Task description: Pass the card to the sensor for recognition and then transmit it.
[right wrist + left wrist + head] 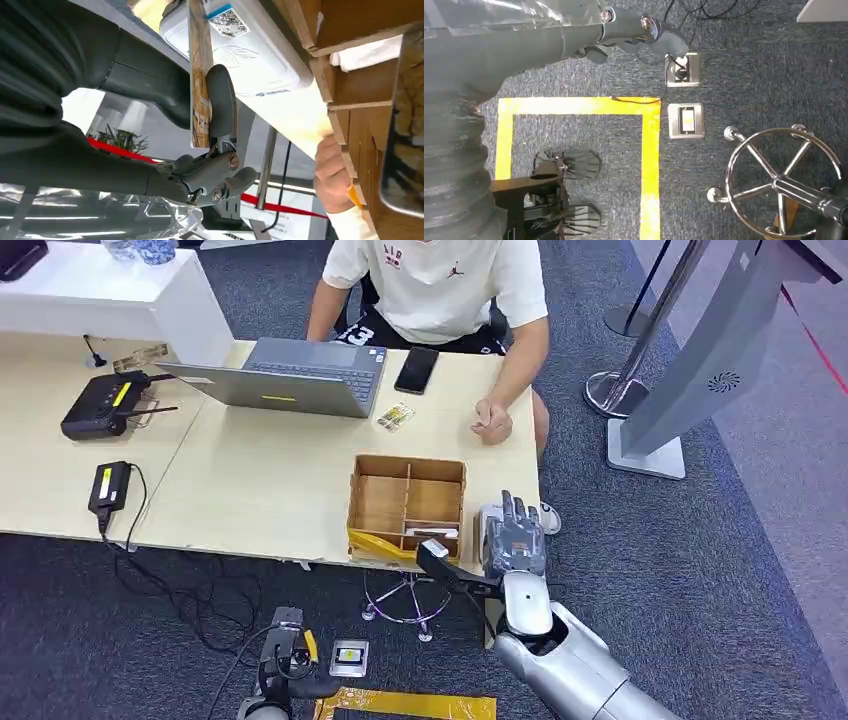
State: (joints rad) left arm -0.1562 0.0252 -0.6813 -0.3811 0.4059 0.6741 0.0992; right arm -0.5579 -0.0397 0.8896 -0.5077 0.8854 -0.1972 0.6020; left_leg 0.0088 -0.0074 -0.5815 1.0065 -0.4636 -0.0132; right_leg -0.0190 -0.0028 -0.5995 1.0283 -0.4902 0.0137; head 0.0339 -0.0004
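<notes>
My right hand (515,535) is at the table's near edge, just right of the cardboard box (407,502), lying over a white sensor (486,530). The right wrist view shows the hand (150,90) pinching a tan printed card (200,75) between thumb and fingers. The card is seen edge-on, held just in front of the white sensor (245,57), which bears a QR code. My left hand (285,660) hangs low near the floor; its fingers (644,30) hold nothing.
A seated person rests a hand (490,423) on the table beyond the box. A laptop (290,375), a phone (417,369) and a small card (395,417) lie there too. A stool base (405,600) stands under the table edge, and a grey kiosk stand (700,370) is to the right.
</notes>
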